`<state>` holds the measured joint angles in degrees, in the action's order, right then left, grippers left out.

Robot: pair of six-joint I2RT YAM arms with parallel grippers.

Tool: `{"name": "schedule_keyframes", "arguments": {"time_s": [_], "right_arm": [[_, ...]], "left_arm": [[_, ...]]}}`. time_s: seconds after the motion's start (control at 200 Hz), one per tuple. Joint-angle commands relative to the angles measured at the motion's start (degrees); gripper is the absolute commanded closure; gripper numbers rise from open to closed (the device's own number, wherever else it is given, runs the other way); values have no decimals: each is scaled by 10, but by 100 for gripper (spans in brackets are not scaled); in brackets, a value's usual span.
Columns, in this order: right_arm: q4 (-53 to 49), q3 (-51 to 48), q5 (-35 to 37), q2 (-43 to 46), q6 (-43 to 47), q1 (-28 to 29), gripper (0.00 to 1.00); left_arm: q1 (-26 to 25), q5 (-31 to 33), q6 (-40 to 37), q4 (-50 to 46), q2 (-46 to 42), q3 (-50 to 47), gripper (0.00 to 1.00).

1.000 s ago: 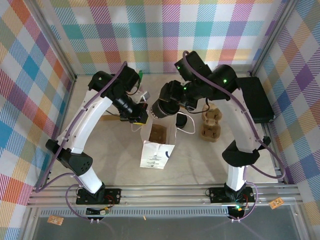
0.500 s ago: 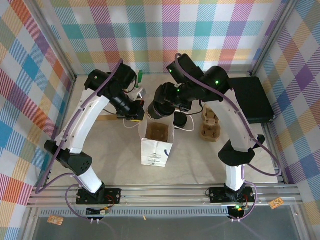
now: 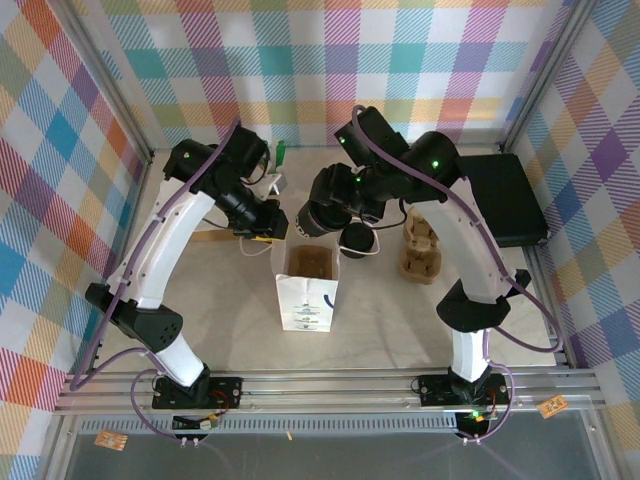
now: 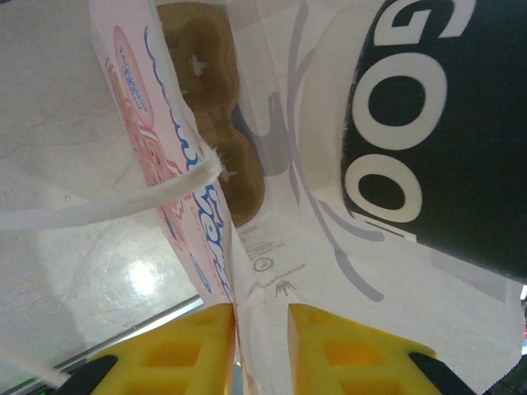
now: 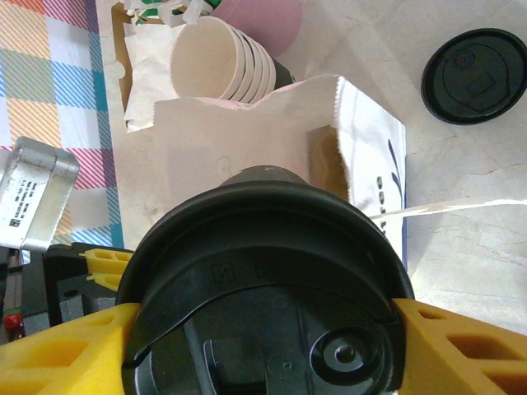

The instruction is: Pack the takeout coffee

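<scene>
The takeout coffee (image 5: pixel 268 280) is held off the desk (image 3: pixel 220 300), over its middle and at the far rim of the white paper bag (image 3: pixel 308 300). It is not yet inside. The right end effector (image 5: pixel 263 309) is clamped on it just below the black lid, one yellow finger on each side. That side grip keeps the cup upright, so it could go down lid-up without spilling. In the left wrist view the cup's dark navy lower part (image 4: pixel 445 123) hangs close against the bag's inner wall.

The bag stands upright with its mouth open, closer to the desk's near edge than the cup is. A brown pulp cup carrier (image 3: pixel 313 264) sits at its bottom, and I judge its wells are where the cup is meant to seat.

The left end effector (image 4: pixel 262 329) is at the bag's left rim, probably to hold the mouth open and steady. Its yellow fingers (image 4: pixel 165 358) stand slightly apart with the paper edge in the gap. The paper looks loose rather than pinched, though the view is too close to be sure.

A lone black lid (image 3: pixel 355 238) lies just right of the bag's far corner. More pulp carriers (image 3: pixel 420 250) sit toward the desk's right edge, clear of the cup's way down.
</scene>
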<state>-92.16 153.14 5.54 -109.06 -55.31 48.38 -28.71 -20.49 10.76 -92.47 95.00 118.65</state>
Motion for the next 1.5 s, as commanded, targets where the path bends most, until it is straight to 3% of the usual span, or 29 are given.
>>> {"name": "schedule_keyframes", "arguments": {"time_s": [0.0, 0.455, 0.805, 1.05, 1.495], "right_arm": [[-98, 12, -8, -11, -10, -2, 59], [-99, 24, -9, -41, -26, 6, 62], [-64, 26, -15, -61, -44, 16, 62], [-67, 25, -17, -77, -73, 25, 62], [-19, 21, -11, -63, -112, 24, 62]], "left_arm": [[6, 6, -8, -91, -17, -1, 76], [6, 30, -14, -101, -6, 23, 77], [5, 19, -16, -100, 1, 35, 98], [2, 19, -16, -101, 2, 30, 92], [1, 16, -21, -101, 6, 35, 95]]}}
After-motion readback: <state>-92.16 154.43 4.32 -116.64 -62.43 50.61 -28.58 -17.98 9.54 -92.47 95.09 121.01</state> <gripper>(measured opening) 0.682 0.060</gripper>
